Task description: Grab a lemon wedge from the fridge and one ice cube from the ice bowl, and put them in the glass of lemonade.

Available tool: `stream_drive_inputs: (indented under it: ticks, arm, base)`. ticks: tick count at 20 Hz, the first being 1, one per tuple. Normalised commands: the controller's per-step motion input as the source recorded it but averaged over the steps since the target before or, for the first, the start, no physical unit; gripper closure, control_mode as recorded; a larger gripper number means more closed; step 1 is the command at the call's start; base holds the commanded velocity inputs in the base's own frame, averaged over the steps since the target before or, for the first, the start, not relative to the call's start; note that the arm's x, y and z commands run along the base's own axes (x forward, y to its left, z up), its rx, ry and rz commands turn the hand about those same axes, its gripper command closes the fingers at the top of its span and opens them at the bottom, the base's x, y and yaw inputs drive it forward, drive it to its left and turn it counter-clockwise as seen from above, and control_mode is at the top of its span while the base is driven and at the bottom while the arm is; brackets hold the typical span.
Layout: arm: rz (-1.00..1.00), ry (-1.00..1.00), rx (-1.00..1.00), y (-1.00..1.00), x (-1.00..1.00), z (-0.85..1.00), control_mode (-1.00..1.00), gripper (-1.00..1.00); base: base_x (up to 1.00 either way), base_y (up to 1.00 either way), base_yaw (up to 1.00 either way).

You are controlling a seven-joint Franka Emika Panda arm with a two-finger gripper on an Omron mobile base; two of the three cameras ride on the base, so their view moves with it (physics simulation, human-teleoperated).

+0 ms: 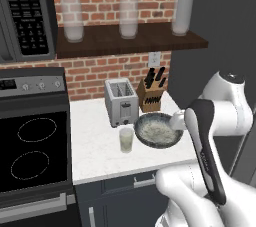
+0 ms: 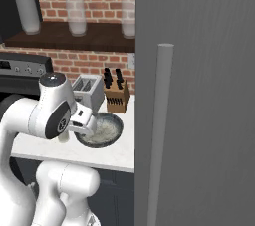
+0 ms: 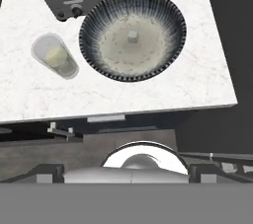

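The ice bowl (image 3: 133, 35), dark grey with a speckled whitish filling, stands on the white counter, and one small ice cube (image 3: 132, 35) lies at its middle. Left of it is the glass of lemonade (image 3: 54, 56), a clear tumbler with pale yellow liquid. In the left base view the glass (image 1: 126, 140) stands by the bowl (image 1: 159, 130). My gripper (image 2: 85, 129) hangs open short of the bowl, holding nothing. The fridge (image 2: 199, 95) on the right is shut, its pale bar handle (image 2: 159, 130) upright. The lemon wedge is hidden.
A silver toaster (image 1: 121, 102) and a wooden knife block (image 1: 151, 96) stand behind the bowl against the brick wall. A black stove (image 1: 32, 146) lies left of the counter. Frosted jars (image 1: 128, 16) sit on the dark shelf above.
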Motion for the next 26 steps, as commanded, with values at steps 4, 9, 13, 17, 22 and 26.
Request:
stream_drive_inputs:
  ticks: [4,9,13,17,22,26]
  arm:
    - [0.00,-0.05,0.01,0.00,-0.05,0.02,-1.00,-1.00]
    - [0.00,0.00,0.00,0.00,0.00,0.00,-1.00,-1.00]
    - [0.00,0.00,0.00,0.00,-0.02,0.00,1.00,-1.00]
    - [0.00,0.00,0.00,0.00,0.00,0.00,1.00,-1.00]
    - [0.00,0.00,0.00,0.00,0.00,0.00,1.00,-1.00]
    - [0.00,0.00,0.00,0.00,0.00,0.00,1.00,-1.00]
  base:
    - [0.00,0.00,0.00]
    - [0.00,0.00,0.00]
    - [-0.53,-0.01,0.00]
    - [-0.96,0.28,-0.12]
    - [-0.68,0.08,-0.37]
    - [-0.56,-0.36,-0.49]
